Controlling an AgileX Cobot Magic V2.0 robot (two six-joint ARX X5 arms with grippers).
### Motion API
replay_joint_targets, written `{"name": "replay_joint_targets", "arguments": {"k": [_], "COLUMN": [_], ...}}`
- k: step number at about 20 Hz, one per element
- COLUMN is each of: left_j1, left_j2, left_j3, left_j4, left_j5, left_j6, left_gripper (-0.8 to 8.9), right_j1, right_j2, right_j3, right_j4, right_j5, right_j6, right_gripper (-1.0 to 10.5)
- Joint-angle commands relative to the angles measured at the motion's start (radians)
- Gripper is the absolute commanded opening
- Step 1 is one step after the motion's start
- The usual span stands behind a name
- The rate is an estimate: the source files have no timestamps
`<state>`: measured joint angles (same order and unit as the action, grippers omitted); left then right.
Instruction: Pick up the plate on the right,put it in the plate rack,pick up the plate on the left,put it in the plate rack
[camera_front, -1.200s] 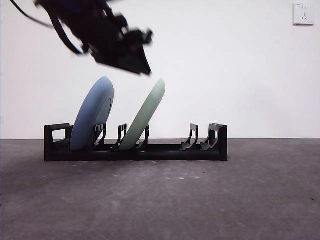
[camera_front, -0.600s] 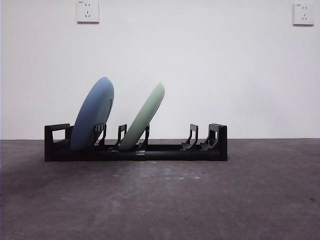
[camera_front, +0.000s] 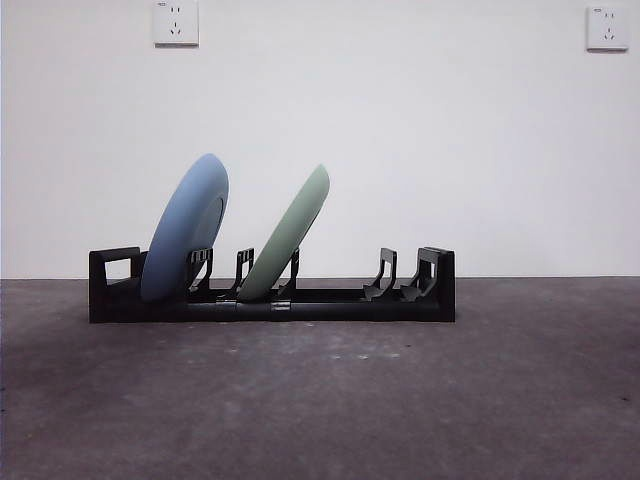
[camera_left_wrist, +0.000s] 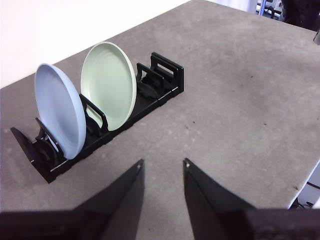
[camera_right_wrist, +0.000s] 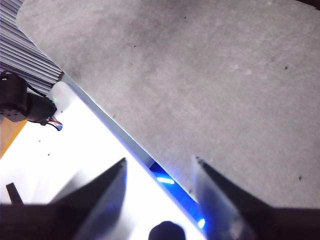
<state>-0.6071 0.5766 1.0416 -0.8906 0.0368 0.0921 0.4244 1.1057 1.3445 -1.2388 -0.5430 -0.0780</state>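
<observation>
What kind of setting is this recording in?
Probably a lab test bench, not a kitchen: a bare grey table, a plain white wall with sockets, and only a long black plastic plate rack holding two plates.

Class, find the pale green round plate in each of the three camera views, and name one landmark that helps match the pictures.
Front view: the pale green round plate leans in the long black plastic plate rack, left of centre.
Left wrist view: the green plate stands upper left, facing the camera.
Right wrist view: not in it; only grey table and a white surface with blue lights past its edge.
Shared landmark: the blue round plate slotted beside it.
</observation>
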Motion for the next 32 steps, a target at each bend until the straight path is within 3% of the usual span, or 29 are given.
{"name": "replay_joint_targets", "arguments": {"k": [1,3,5,13,16,20,32], "left_j1": [-0.003,-0.003,-0.003,-0.003,-0.003,-0.002,-0.002], "left_j2": [0.005,0.013,0.021,0.043,0.047,0.051,0.094], "left_j3": [0.000,0.000,0.000,0.000,0.000,0.000,0.000], "left_j4": [0.001,0.001,0.000,0.002,0.001,0.000,-0.001], "left_j5": [0.000,0.000,0.000,0.000,-0.004,-0.003,-0.003], "left_j6": [-0.010,-0.010,-0.010,-0.010,-0.010,-0.010,-0.010], "left_gripper": [1.21,1.06,-0.11,-0.08,-0.03,-0.03,-0.03], "right_j1": [0.002,0.002,0.002,0.002,0.002,0.001,0.001], "right_j2": [-0.007,-0.007,-0.007,-0.007,-0.007,-0.004,-0.004], "right_j3": [-0.011,-0.011,-0.011,-0.011,-0.010,-0.010,-0.009], "right_j4": [0.023,0.027,0.027,0.036,0.035,0.048,0.142], "right_j5": [-0.008,-0.008,-0.007,-0.003,0.006,0.027,0.273], "right_j6": [-0.014,-0.029,-0.035,-0.037,0.014,0.014,0.014], "right_gripper": [0.5,-0.1,-0.1,-0.1,0.0,0.0,0.0]}}
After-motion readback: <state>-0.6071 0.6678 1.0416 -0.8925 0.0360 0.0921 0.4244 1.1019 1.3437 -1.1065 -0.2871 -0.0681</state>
